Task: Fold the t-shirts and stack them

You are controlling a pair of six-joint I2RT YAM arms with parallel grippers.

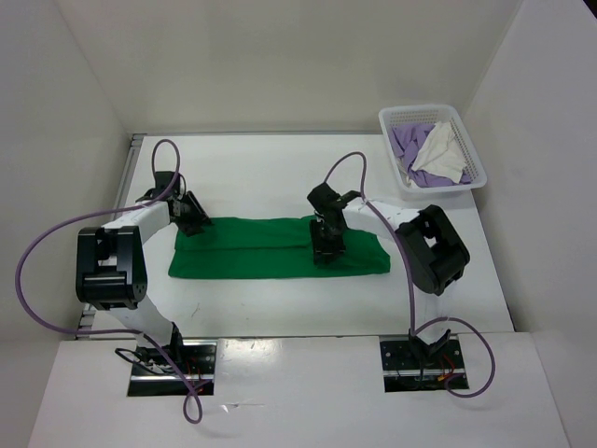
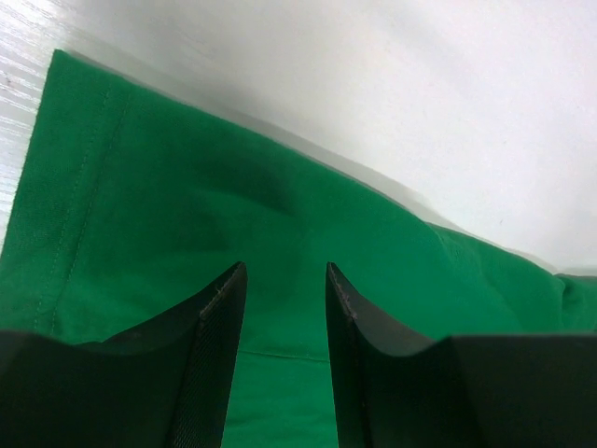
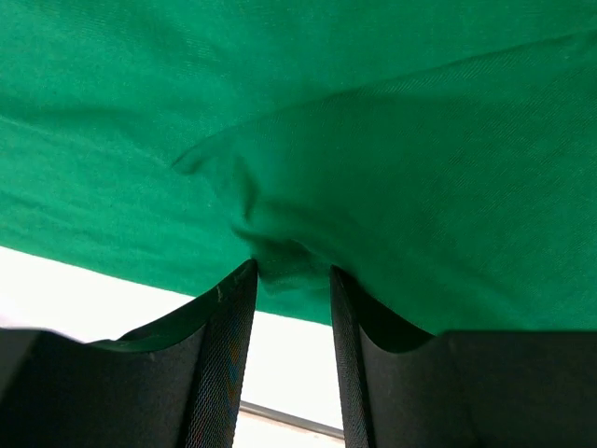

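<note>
The green t-shirt (image 1: 270, 250) lies on the table as a long flat band folded lengthwise. My left gripper (image 1: 196, 222) hangs over its left end. In the left wrist view the left gripper (image 2: 284, 271) is open above flat green cloth (image 2: 187, 187), with nothing between the fingers. My right gripper (image 1: 328, 250) is over the band's right half. In the right wrist view the right gripper (image 3: 292, 271) is open at the shirt's near edge, and a small pucker of green cloth (image 3: 373, 140) sits at its fingertips. The lavender t-shirt (image 1: 406, 145) and the cream-white t-shirt (image 1: 443, 154) lie crumpled in the basket.
A white mesh basket (image 1: 432, 110) stands at the back right corner of the table. White walls close in the table at the back and on both sides. Bare white table shows in front of and behind the green band.
</note>
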